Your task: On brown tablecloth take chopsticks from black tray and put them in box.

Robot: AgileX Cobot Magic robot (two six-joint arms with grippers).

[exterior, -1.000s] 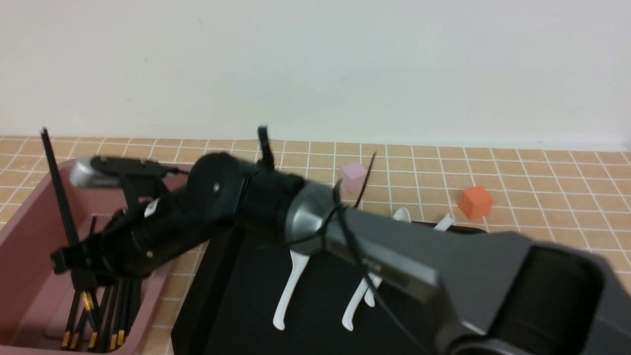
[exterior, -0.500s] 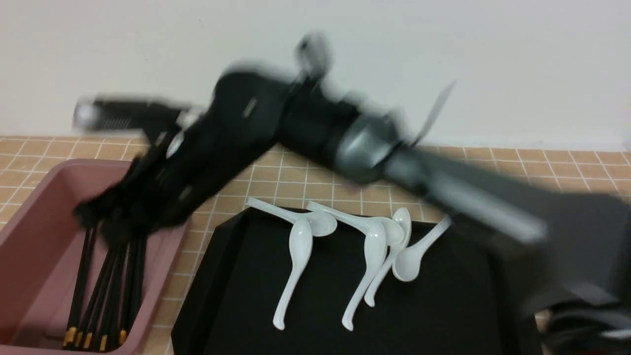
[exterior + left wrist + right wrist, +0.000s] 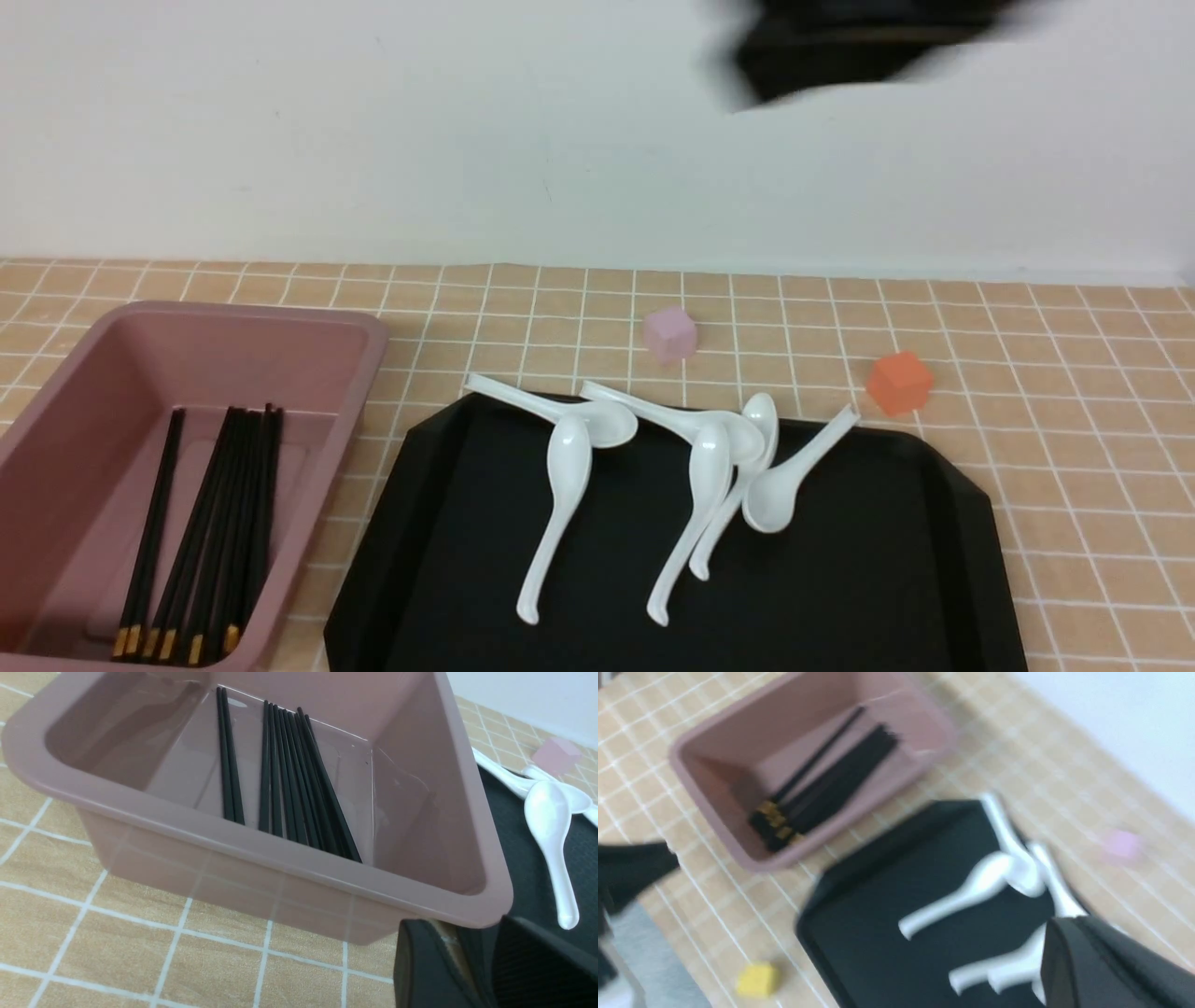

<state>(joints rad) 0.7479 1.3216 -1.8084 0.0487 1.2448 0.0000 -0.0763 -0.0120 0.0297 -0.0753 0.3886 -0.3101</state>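
Several black chopsticks (image 3: pixel 201 532) with gold bands lie in the dusty-pink box (image 3: pixel 373 345) at the left on the brown tablecloth (image 3: pixel 1074 392). The black tray (image 3: pixel 840 597) holds only white spoons; I see no chopsticks on it. My right arm (image 3: pixel 840 47) is a blur high at the top. In the right wrist view my right gripper (image 3: pixel 1069 926) is shut and empty, high above the tray (image 3: pixel 887 891) and box (image 3: pixel 868 807). In the left wrist view my left gripper (image 3: pixel 467 926) sits low by the box's (image 3: pixel 280 854) near corner, jaws slightly apart and empty, with chopsticks (image 3: pixel 289 774) inside.
Several white soup spoons (image 3: pixel 560 485) lie across the tray's far half. A small pink cube (image 3: pixel 669 333) and an orange cube (image 3: pixel 899 382) sit behind the tray. A yellow cube (image 3: pixel 758 978) lies on the cloth near the tray's front left.
My right arm held a chopstick upright in the box, let it go, then swung up and to the right, almost out of the front view. The chopstick now lies in the box.
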